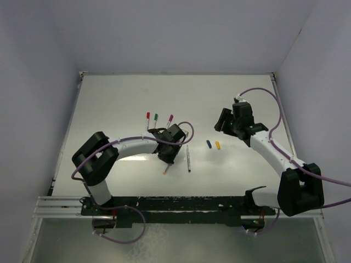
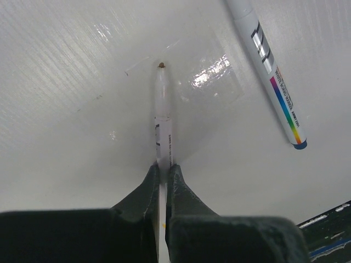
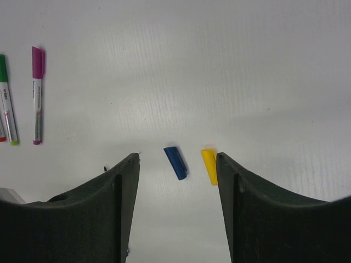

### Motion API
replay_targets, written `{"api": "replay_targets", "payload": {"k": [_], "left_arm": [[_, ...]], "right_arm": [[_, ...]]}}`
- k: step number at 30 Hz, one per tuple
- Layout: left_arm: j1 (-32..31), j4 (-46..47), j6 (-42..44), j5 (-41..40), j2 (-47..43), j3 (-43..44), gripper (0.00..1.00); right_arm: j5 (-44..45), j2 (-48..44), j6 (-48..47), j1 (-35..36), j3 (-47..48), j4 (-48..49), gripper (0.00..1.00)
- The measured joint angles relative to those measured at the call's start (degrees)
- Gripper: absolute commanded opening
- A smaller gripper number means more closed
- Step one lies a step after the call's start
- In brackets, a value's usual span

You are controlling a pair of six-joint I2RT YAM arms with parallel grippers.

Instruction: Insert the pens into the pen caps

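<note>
My left gripper (image 2: 163, 167) is shut on a thin silvery pen (image 2: 163, 120), whose small orange-brown tip points to the back of the table. In the top view this gripper (image 1: 168, 158) is left of centre. A second uncapped pen (image 2: 271, 71) with a blue end lies just right of it on the table (image 1: 188, 159). My right gripper (image 3: 176, 157) is open and empty, above the blue cap (image 3: 176, 163) and the yellow cap (image 3: 208, 166). Both caps lie side by side (image 1: 208, 143) (image 1: 218, 145).
Three pens wearing red (image 1: 147, 121), green (image 1: 155, 120) and purple (image 1: 170, 119) caps lie in a row behind my left gripper. The purple-capped one (image 3: 37, 96) and the green-capped one (image 3: 6, 98) also show in the right wrist view. White walls border the table.
</note>
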Motion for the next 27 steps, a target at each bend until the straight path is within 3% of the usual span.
{"api": "replay_targets", "payload": {"k": [16,27], "left_arm": [[0.33,-0.04,0.09,0.48,-0.48,0.11,0.00],[8.46,3.45,0.02,9.57,-8.70,0.07,0.00]], "right_arm": [[-0.22,7.21,-1.44,0.00,0.00,-5.97,0.45],[-0.15,10.21,-1.66,0.00,0.50,-6.88,0.42]]}}
